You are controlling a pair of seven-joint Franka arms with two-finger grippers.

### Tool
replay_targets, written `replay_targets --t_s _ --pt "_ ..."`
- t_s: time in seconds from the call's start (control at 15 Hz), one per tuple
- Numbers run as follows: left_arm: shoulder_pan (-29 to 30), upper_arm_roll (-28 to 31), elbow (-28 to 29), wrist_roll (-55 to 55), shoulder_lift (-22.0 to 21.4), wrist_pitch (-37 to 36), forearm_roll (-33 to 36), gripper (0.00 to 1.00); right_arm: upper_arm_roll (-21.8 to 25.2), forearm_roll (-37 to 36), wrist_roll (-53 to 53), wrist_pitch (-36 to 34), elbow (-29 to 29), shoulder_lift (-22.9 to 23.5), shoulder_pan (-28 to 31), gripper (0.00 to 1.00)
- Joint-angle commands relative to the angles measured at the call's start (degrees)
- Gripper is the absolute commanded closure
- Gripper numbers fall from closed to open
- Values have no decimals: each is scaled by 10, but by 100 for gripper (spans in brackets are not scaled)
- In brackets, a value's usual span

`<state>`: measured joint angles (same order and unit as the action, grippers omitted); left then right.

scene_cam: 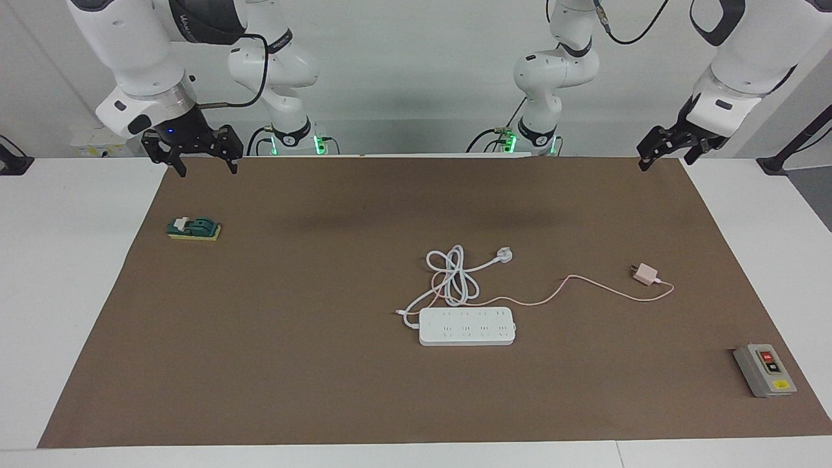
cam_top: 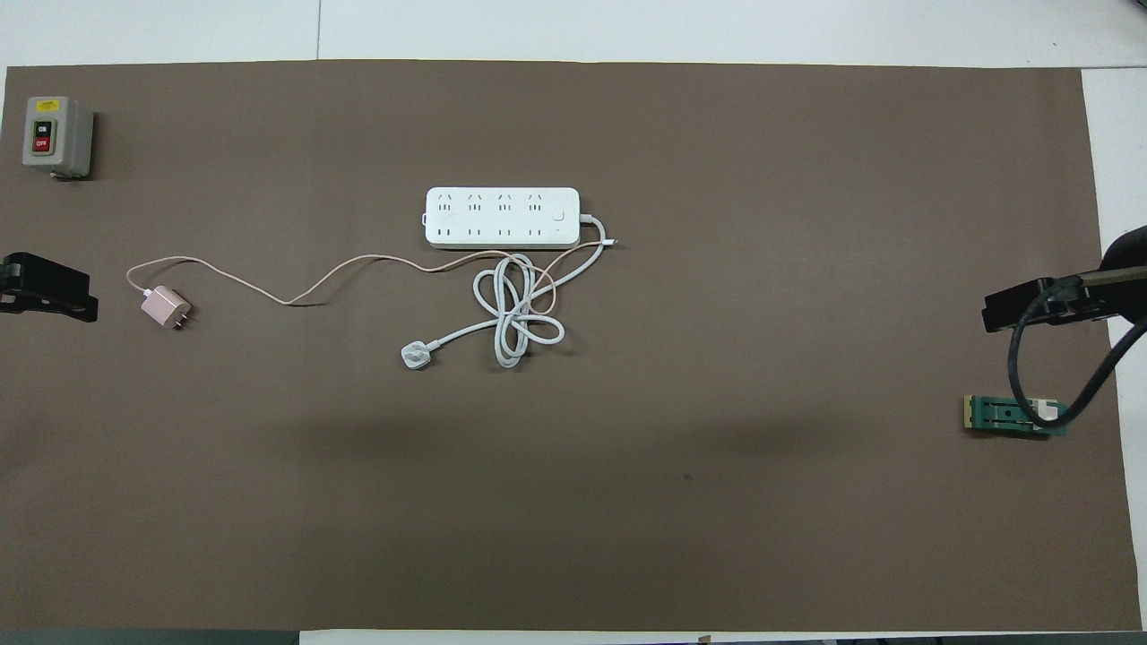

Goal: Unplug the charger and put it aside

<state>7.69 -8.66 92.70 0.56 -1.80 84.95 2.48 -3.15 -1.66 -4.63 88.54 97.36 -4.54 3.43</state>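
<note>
Both grippers hang raised at the table's ends, the charger lying unplugged on the brown mat.

Left gripper (scene_cam: 664,155), jaws spread and holding nothing, is over the middle of the mat's edge at the left arm's end; right gripper (scene_cam: 203,159), fingers likewise apart and empty, is near the middle of the edge at the right arm's end. Taking the power strip (scene_cam: 467,326) as landmark: the charger (scene_cam: 645,274) rests well apart from it toward the left arm's end, slightly nearer the robots, prongs free, its pink cable (scene_cam: 572,286) trailing back to the strip's coiled white cord (scene_cam: 455,276).
</note>
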Motion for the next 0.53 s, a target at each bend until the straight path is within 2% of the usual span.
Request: replay_targets --t_s 0.0,0.2,0.47 --pt "-7 8 88 -31 -58 51 -9 0 -6 -10 11 12 12 -7 8 0" --pt "-28 18 30 -28 -36 37 -14 0 -6 -9 15 13 11 -7 10 0" --pt "-62 50 24 -25 -32 38 -19 0 -7 -5 32 27 13 -7 6 0"
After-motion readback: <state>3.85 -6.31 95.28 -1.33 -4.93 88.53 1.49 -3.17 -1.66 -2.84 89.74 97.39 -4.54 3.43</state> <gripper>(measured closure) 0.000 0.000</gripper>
